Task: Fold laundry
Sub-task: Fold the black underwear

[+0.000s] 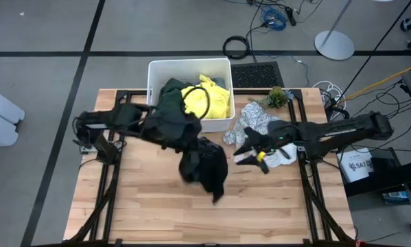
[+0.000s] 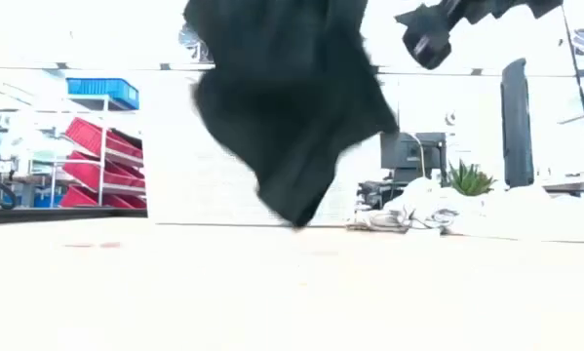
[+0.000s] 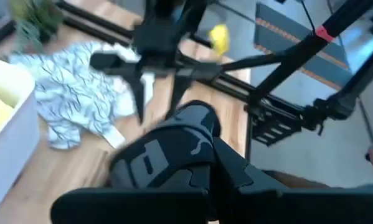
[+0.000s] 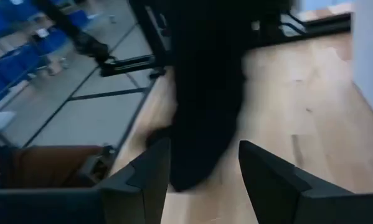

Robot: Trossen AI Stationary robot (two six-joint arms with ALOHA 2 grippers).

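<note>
Black garment (image 2: 292, 107) hangs nearest us, clear of counter (image 1: 157, 213), gripped by left claw (image 1: 184, 134). Right claw (image 4: 202, 168) gapes empty, facing it. We judge spreading pending: right must take free edge.

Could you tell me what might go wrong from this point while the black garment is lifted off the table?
The black garment hangs bunched from the left tool, its lowest point just above the table in the low view, so it could drag or land crumpled rather than flat. The open right tool sits beside the white patterned garment and might snag it when reaching over. The hanging cloth also hides its own edges, making a clean second grasp uncertain.
</note>
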